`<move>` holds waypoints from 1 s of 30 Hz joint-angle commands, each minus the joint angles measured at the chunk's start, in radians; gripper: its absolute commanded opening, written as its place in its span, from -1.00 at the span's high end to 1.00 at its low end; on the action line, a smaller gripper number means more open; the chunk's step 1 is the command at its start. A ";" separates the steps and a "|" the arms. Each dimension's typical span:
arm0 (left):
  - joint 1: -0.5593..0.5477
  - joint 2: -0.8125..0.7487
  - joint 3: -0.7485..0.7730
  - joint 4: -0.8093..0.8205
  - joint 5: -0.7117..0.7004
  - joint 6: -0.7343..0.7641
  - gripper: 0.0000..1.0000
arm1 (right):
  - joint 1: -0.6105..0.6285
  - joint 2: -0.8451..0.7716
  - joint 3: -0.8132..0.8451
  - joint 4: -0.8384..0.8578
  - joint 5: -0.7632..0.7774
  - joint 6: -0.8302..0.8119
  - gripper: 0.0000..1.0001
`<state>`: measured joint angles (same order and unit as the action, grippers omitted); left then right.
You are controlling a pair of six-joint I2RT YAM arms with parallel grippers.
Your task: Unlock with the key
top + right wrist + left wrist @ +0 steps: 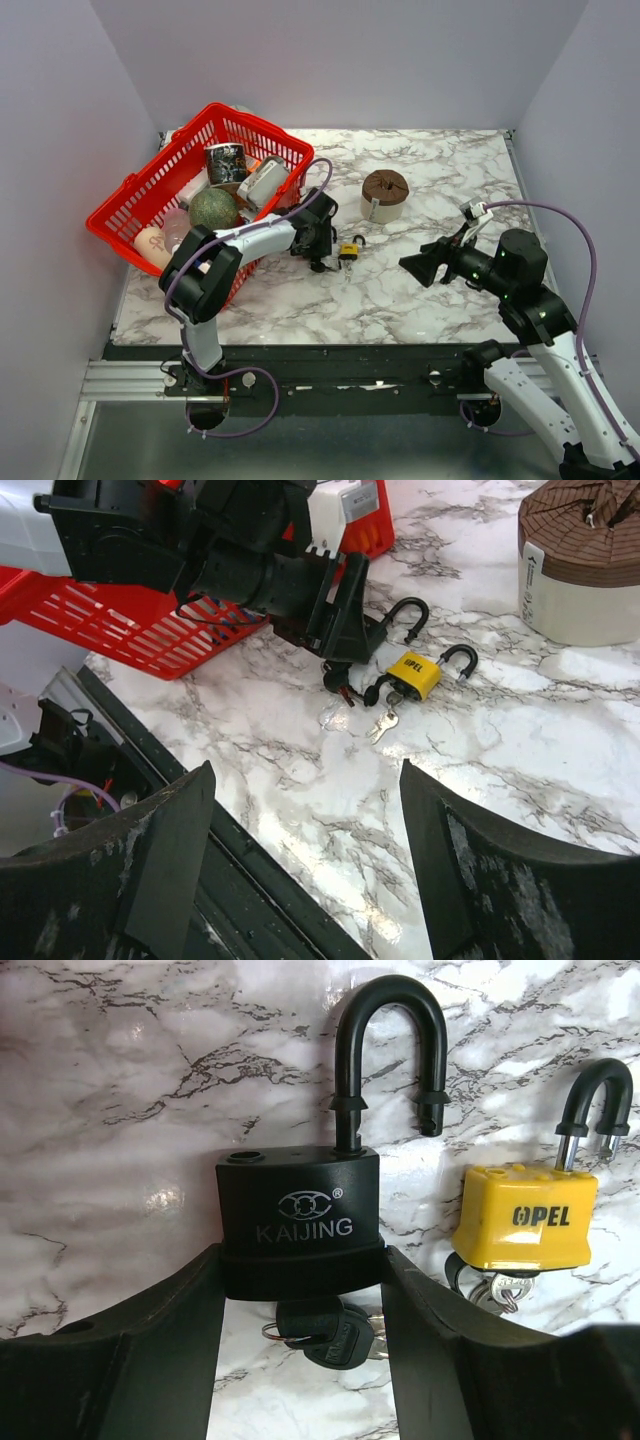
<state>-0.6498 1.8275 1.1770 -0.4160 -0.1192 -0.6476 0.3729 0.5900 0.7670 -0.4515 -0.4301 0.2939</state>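
**Left clamped on black padlock, right idle and open**

Red basket [130,205] of clutter sits far left on the marble table [440,160]. The left gripper [302,1265] pinches the black padlock [300,1210] by the base, with a finger touching each side of the body. One shackle leg is out of its hole. The key [325,1332] is just under the padlock base between the fingers, black head and ring showing; can't tell if the blade is seated. The yellow padlock [525,1218] lies just beside on the right, untouched, with one shackle leg free and silvery keys [497,1290] below it. A brown roll [385,195] stands further back. The right gripper [305,780] is well apart from the locks, fingers spread, holding nothing.
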 commanded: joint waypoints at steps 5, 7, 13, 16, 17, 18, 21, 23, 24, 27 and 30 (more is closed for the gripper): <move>0.021 0.018 0.007 -0.058 -0.068 0.034 0.12 | -0.003 -0.002 0.025 -0.027 0.036 -0.019 -0.66; 0.019 0.021 0.016 -0.066 -0.066 0.037 -0.04 | -0.003 0.002 0.025 -0.027 0.039 -0.018 -0.66; 0.019 0.006 0.019 -0.069 -0.077 0.049 -0.58 | -0.003 0.004 0.023 -0.027 0.044 -0.015 -0.67; 0.021 -0.004 0.027 -0.073 -0.086 0.058 -0.71 | -0.003 0.007 0.023 -0.026 0.044 -0.015 -0.67; 0.021 -0.005 0.027 -0.075 -0.089 0.060 -0.76 | -0.003 0.007 0.025 -0.026 0.044 -0.015 -0.67; 0.018 -0.007 0.027 -0.075 -0.089 0.062 -0.79 | -0.005 0.007 0.025 -0.026 0.044 -0.015 -0.67; 0.010 -0.019 0.027 -0.069 -0.108 0.072 -0.88 | -0.003 0.007 0.023 -0.026 0.047 -0.015 -0.67; 0.003 -0.034 0.027 -0.061 -0.129 0.088 -0.95 | -0.003 0.010 0.018 -0.024 0.050 -0.012 -0.67; -0.007 -0.040 0.029 -0.060 -0.135 0.095 -0.98 | -0.003 0.013 0.017 -0.023 0.047 -0.010 -0.68; -0.025 -0.071 0.032 -0.044 -0.161 0.124 -0.98 | -0.003 0.031 0.002 -0.009 0.031 -0.007 -0.71; -0.053 -0.117 0.020 -0.003 -0.187 0.166 -0.98 | -0.003 0.057 -0.015 0.017 0.040 0.004 -0.72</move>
<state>-0.6708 1.8004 1.1839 -0.4637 -0.2256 -0.5484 0.3729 0.6170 0.7666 -0.4618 -0.4057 0.2890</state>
